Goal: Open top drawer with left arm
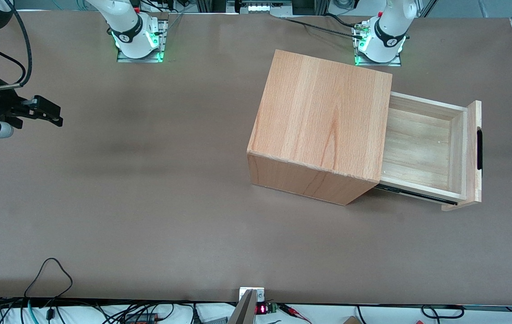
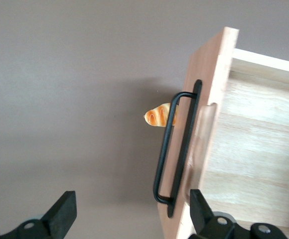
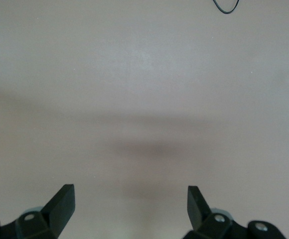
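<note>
Wooden drawer [image 1: 422, 146] slides stiffly on rails; grip its black handle [image 2: 177, 144], twelve o'clock of my parted fingers [image 2: 130, 214].

One camera looks down from high up; my gripper [image 2: 129, 214] camera sits near the top drawer [image 1: 431, 148], which both see.

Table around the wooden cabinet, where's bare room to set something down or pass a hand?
The brown table lies bare between the light-wood cube cabinet and the parked arm's end, and nearer the front camera. It is crowded in front of the pulled-out top drawer: its black bar handle, a small orange croissant-like object, and the open black left gripper hanging there.
</note>
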Available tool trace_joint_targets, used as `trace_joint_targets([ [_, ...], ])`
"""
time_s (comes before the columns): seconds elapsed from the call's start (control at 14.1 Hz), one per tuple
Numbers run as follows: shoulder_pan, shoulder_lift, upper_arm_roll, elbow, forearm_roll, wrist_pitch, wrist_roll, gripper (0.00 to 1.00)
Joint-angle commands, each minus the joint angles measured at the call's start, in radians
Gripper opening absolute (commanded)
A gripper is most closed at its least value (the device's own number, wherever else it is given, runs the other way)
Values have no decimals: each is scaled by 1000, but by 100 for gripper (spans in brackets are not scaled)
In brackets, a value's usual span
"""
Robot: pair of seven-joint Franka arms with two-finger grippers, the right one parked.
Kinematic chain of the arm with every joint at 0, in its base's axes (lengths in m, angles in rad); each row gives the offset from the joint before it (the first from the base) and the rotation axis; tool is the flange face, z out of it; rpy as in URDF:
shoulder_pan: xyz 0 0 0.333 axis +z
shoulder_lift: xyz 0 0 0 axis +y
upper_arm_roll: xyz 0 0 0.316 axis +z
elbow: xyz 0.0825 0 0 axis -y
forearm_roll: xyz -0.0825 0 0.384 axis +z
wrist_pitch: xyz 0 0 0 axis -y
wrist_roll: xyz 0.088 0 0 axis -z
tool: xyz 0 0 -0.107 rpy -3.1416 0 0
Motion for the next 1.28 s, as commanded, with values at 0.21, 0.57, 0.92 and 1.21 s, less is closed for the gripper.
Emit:
trace_joint_targets([
  [0.21,-60,-99,-31,5,58,-128,-174,100],
  [0.57,-80,-128,-120,42,81,-226,-348,100],
  [0.92,-82,-151,-199,37,93,-232,-467,100],
  [1.21,-94,-188,-211,-16,99,-191,-497,100],
])
